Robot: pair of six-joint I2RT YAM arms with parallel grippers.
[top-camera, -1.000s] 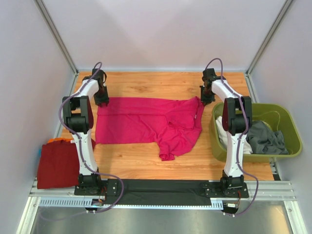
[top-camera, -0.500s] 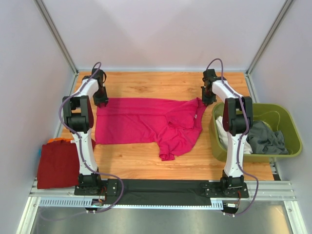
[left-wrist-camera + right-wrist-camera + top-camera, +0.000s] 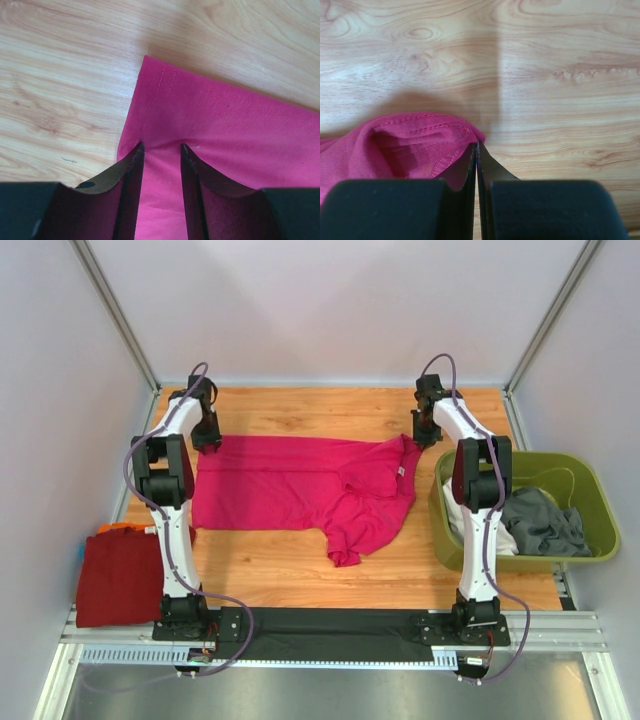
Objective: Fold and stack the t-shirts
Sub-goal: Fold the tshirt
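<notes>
A bright magenta-pink t-shirt (image 3: 290,485) lies spread out on the wooden table, with one sleeve pointing toward the near edge. My left gripper (image 3: 208,437) is at its far left corner. In the left wrist view the jaws (image 3: 162,146) stand a little apart, with the pink cloth (image 3: 225,125) lying fairly flat between them. My right gripper (image 3: 421,435) is at the shirt's far right corner. In the right wrist view it (image 3: 476,145) is shut on the stitched edge of the cloth (image 3: 405,145). A folded darker red t-shirt (image 3: 118,575) lies at the near left.
An olive-green bin (image 3: 530,455) stands at the right and holds a grey shirt (image 3: 545,520) and a white one (image 3: 450,508). Something orange (image 3: 120,528) peeks out from under the red shirt. White walls enclose the table at the back and sides.
Both grippers have moved a little toward the far edge. The pink shirt's far edge has gone with them and is pulled straighter and slightly leftward.
</notes>
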